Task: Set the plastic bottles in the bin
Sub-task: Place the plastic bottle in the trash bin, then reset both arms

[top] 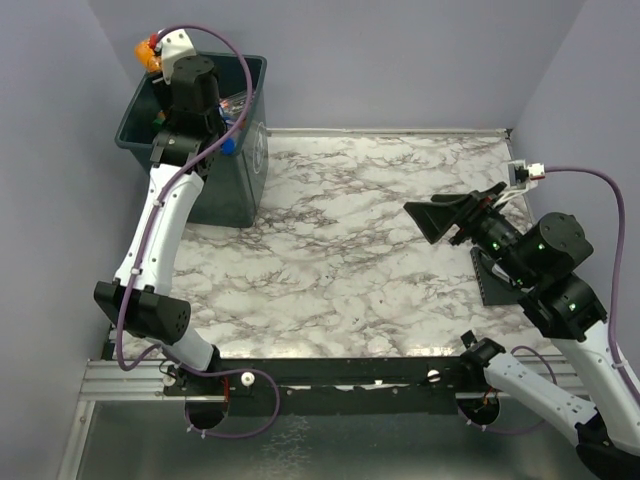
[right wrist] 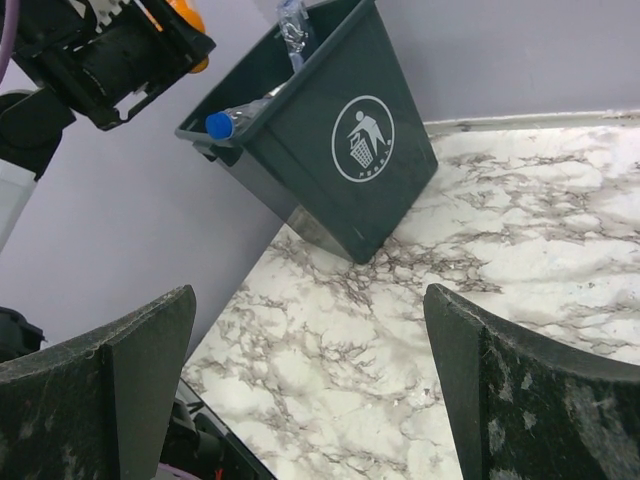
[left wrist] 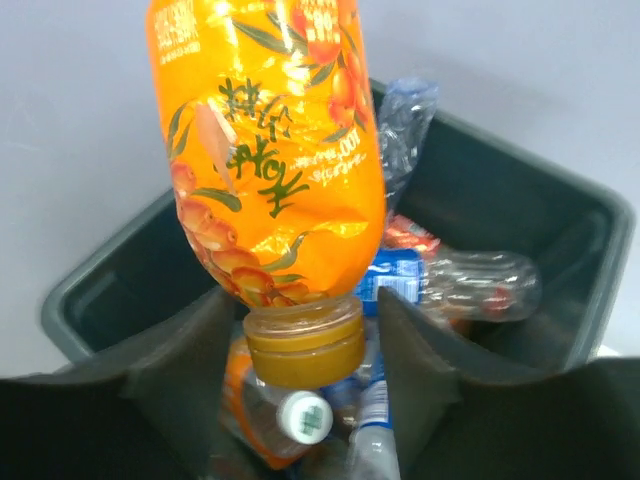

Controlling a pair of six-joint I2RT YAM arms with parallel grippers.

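Note:
An orange-labelled plastic bottle (left wrist: 270, 170) hangs over the open bin (left wrist: 590, 270), its amber cap pointing toward my left wrist camera. The cap sits between the fingers of my left gripper (left wrist: 305, 340), with a thin gap on each side, so the jaws stand slightly parted. From above, the bottle (top: 150, 55) shows past the far left corner of the bin (top: 245, 190). Several bottles lie inside, among them a white-capped one (left wrist: 303, 415) and a clear one (left wrist: 480, 285). My right gripper (top: 430, 222) hovers wide open and empty over the marble.
The dark bin (right wrist: 350, 150), with its white round logo, stands at the table's far left corner against the lilac walls. A blue-capped bottle (right wrist: 218, 124) pokes over its rim. The left arm (top: 165, 220) stretches along the table's left side.

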